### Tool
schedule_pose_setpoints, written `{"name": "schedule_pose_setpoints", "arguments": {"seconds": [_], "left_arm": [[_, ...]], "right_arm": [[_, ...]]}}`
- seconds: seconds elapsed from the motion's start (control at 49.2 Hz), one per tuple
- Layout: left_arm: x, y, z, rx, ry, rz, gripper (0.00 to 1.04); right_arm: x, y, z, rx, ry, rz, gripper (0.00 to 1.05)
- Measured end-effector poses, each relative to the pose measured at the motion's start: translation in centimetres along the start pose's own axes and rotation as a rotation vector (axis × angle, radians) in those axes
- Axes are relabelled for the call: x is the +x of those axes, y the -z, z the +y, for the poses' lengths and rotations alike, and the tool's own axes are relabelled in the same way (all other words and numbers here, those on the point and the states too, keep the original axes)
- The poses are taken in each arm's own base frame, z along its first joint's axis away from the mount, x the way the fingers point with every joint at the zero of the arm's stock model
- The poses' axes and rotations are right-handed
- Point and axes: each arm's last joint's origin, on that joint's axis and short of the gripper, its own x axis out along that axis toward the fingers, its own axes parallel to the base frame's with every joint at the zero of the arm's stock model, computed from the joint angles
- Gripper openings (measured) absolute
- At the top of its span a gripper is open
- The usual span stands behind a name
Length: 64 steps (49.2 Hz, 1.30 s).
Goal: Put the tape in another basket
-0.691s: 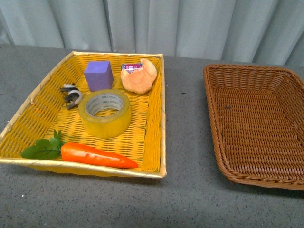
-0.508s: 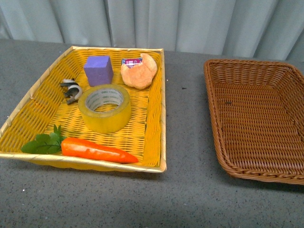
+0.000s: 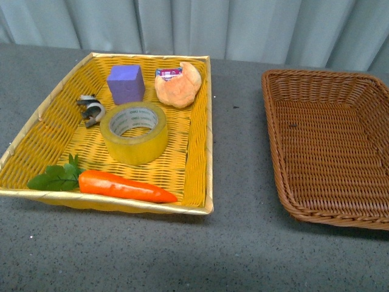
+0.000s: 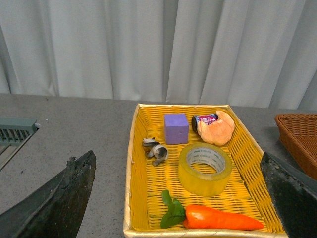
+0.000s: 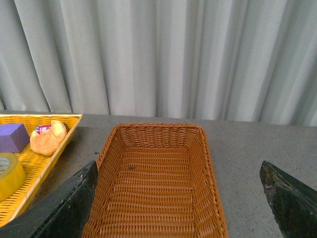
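The yellow tape roll (image 3: 134, 132) lies flat in the middle of the bright yellow basket (image 3: 198, 152); it also shows in the left wrist view (image 4: 204, 168) and at the edge of the right wrist view (image 5: 9, 174). The brown wicker basket (image 3: 285, 158) sits empty to the right, also seen in the right wrist view (image 5: 153, 188). My left gripper (image 4: 181, 201) is open, high above and short of the yellow basket. My right gripper (image 5: 181, 198) is open, high above the brown basket. Neither arm shows in the front view.
The yellow basket also holds a purple block (image 3: 126, 84), a croissant (image 3: 178, 87), a small toy animal (image 3: 91, 109) and a toy carrot with green leaves (image 3: 121, 186). A grey curtain (image 3: 243, 27) hangs behind the table. A grey vent (image 4: 15, 130) lies off the left side.
The front view has shifted a little: both baskets sit slightly higher in the picture than before. Nothing in the baskets has moved relative to each other.
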Motion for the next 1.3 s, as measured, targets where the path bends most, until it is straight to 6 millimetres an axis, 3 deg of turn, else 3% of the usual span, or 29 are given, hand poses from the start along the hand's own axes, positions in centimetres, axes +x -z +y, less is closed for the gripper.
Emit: {"name": "schedule_pose_setpoints", "arguments": {"seconds": [1.239,1.3], "left_arm": [[0.00,0.00,0.00,0.000,0.000,0.000,0.98],[0.11,0.30,0.04,-0.042,-0.135,0.114,0.98]], "right_arm": [[0.00,0.00,0.00,0.000,0.000,0.000,0.96],[0.00,0.00,0.00,0.000,0.000,0.000,0.96]]}}
